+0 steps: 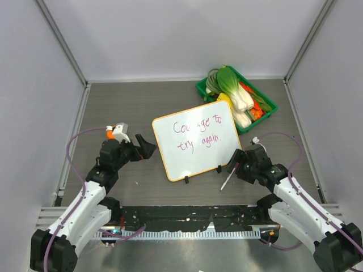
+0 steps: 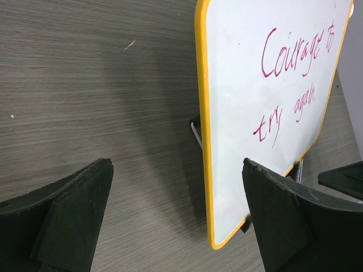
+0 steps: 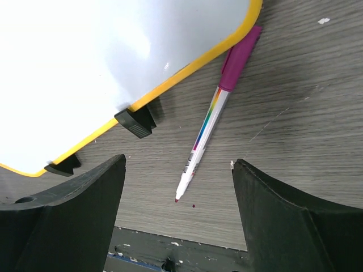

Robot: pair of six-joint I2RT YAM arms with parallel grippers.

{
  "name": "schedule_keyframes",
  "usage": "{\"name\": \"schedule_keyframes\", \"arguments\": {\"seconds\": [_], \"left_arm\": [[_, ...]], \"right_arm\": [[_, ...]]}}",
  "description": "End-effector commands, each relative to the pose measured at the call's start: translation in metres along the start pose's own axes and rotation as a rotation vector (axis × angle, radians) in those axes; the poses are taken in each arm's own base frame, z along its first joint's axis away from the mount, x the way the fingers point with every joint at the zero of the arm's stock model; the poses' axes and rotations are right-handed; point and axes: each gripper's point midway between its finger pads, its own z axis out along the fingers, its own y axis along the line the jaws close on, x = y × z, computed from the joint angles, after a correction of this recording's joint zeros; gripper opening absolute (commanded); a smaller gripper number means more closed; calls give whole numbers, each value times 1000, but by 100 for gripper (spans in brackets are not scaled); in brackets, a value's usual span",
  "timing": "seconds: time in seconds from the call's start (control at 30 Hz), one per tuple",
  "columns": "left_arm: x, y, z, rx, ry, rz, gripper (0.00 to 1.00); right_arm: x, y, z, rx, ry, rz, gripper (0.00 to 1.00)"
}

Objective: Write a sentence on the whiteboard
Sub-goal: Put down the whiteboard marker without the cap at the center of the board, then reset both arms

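The whiteboard (image 1: 195, 152) lies at the table's middle, orange-framed, with two black clips (image 3: 135, 122) on its near edge. The sentence (image 1: 205, 133), in purple-pink marker, reads "Courage to try again." in two lines. A marker (image 1: 229, 177) lies on the table by the board's near right corner, its tip bare. My right gripper (image 1: 235, 164) stands open just above it; the marker (image 3: 207, 127) lies loose between the spread fingers (image 3: 85, 198). My left gripper (image 1: 148, 146) is open beside the whiteboard's (image 2: 255, 113) left edge, holding nothing. The sentence (image 2: 295, 56) shows there too.
A green basket (image 1: 271, 102) of toy vegetables stands at the back right, touching the board's far corner. A small ink dot (image 3: 193, 205) marks the table by the marker tip. A black strip (image 1: 187, 215) runs along the near edge. Grey walls close in three sides.
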Motion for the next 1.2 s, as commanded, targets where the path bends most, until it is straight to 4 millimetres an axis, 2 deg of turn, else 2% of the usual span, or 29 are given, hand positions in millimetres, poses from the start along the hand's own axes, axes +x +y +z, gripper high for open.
{"name": "schedule_keyframes", "arguments": {"seconds": [0.0,0.17,0.23,0.43,0.53,0.73,0.87,1.0,1.03,1.17], "left_arm": [[-26,-13,-2,21,-68,11,100],[-28,-12,-1,12,-72,8,100],[-29,-9,2,-8,-71,2,100],[-21,24,5,-198,-8,-9,100],[-19,30,8,-230,16,5,100],[-31,37,6,-292,-11,22,100],[-45,33,-1,-296,-62,36,100],[-60,33,-12,-313,-141,40,100],[-63,33,-14,-314,-158,42,100],[-76,29,-23,-312,-216,47,100]], "right_arm": [[-25,19,-9,-48,-91,7,81],[-35,29,-12,-85,-124,-6,82],[-46,30,-13,-73,-173,-10,83],[-79,47,-16,-114,-308,-55,83],[-101,57,-23,-127,-392,-138,83],[-154,83,-56,-145,-609,-208,83],[-180,94,-81,-164,-757,-251,83],[-208,85,-114,-92,-914,-165,86],[-213,81,-120,-72,-949,-142,90],[-220,80,-135,-78,-1014,-122,99]]}}
